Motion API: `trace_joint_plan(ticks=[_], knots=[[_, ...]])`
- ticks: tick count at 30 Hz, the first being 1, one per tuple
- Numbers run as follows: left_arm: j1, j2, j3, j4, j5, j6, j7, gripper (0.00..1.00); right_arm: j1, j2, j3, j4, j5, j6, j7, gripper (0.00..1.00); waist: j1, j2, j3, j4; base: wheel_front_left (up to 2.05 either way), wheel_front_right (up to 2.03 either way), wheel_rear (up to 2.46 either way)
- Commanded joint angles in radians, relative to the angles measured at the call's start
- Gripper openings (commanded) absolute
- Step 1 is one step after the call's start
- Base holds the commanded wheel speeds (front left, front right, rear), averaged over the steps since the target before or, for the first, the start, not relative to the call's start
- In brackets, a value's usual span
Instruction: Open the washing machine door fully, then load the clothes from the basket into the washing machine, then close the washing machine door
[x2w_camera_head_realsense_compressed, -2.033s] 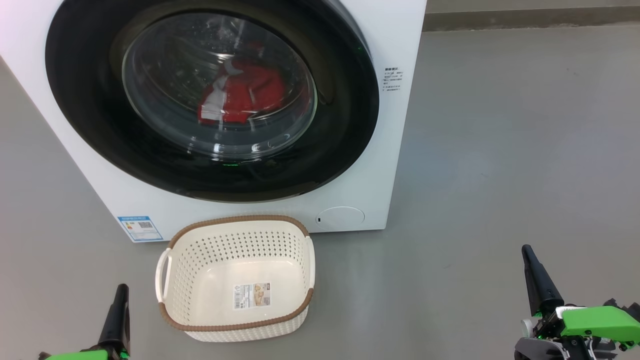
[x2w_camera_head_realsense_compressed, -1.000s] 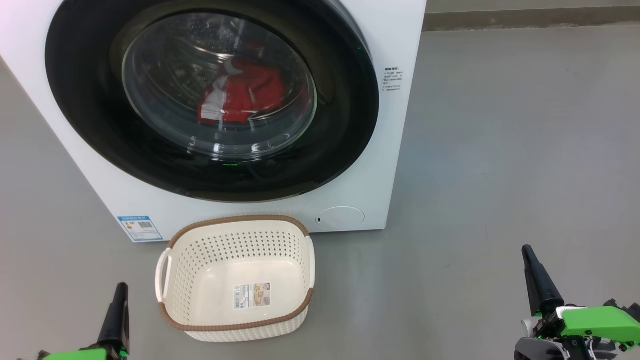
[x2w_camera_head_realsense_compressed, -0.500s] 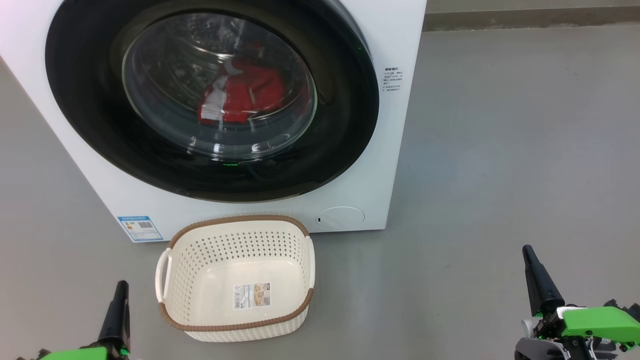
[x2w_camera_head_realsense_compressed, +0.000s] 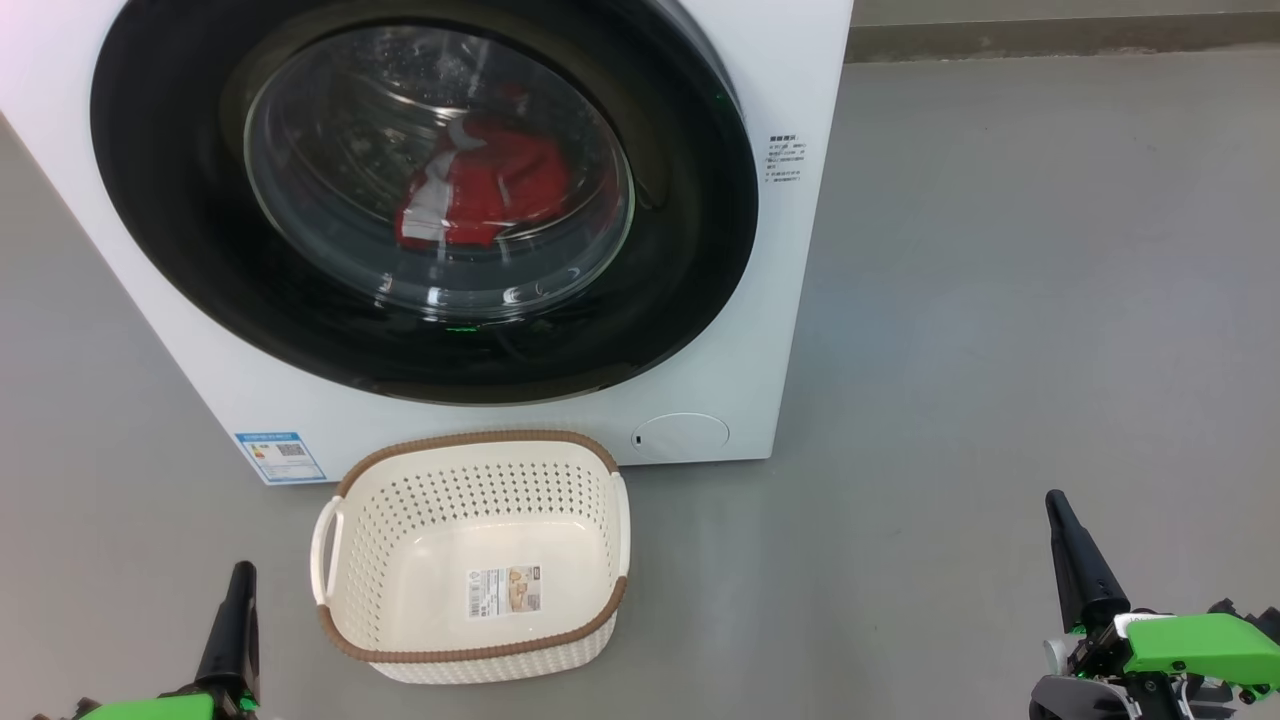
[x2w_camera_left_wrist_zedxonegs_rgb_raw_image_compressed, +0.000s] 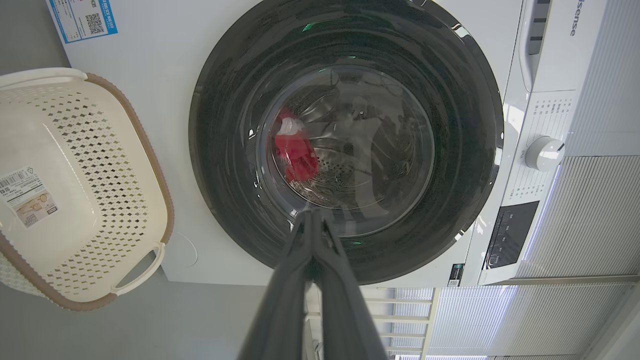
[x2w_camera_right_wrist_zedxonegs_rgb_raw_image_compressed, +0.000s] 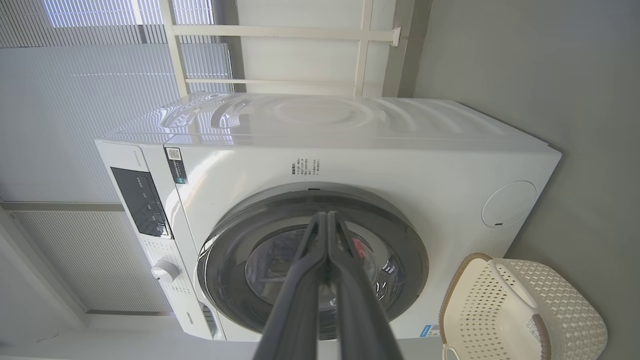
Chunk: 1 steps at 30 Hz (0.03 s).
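washing machine door (x2w_camera_head_realsense_compressed: 200, 250) closed, red clothes (x2w_camera_head_realsense_compressed: 480, 190) behind the glass. basket (x2w_camera_head_realsense_compressed: 470, 440) on the floor (x2w_camera_head_realsense_compressed: 1000, 250) at the door's 6 o'clock (label (x2w_camera_head_realsense_compressed: 505, 590) showing on its base). left tool (x2w_camera_head_realsense_compressed: 238, 590) at the basket's 8, right tool (x2w_camera_head_realsense_compressed: 1056, 515) at its 3, both pinched together.

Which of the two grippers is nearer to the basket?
The left gripper, close beside the basket; the right gripper is far off on its other side.

I face the washing machine door (x2w_camera_head_realsense_compressed: 170, 250), glossy black and shut, with the red clothes (x2w_camera_head_realsense_compressed: 490, 190) behind its glass. The cream basket (x2w_camera_head_realsense_compressed: 470, 441) sits empty just before the white washing machine (x2w_camera_head_realsense_compressed: 790, 90).
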<state>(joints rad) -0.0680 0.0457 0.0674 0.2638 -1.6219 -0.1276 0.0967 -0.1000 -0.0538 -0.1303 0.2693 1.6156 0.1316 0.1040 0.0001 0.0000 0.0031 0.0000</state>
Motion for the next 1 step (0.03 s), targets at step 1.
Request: trace_joint_plan(ticks=[1], knots=[[-0.039, 0.013, 0.035, -0.019, 0.004, -0.003, 0.007, 0.00, -0.007, -0.001, 0.021, -0.025, -0.003, -0.001, 0.005, 0.00, -0.0001, 0.0000, 0.000, 0.000, 0.00, 0.00, 0.00]])
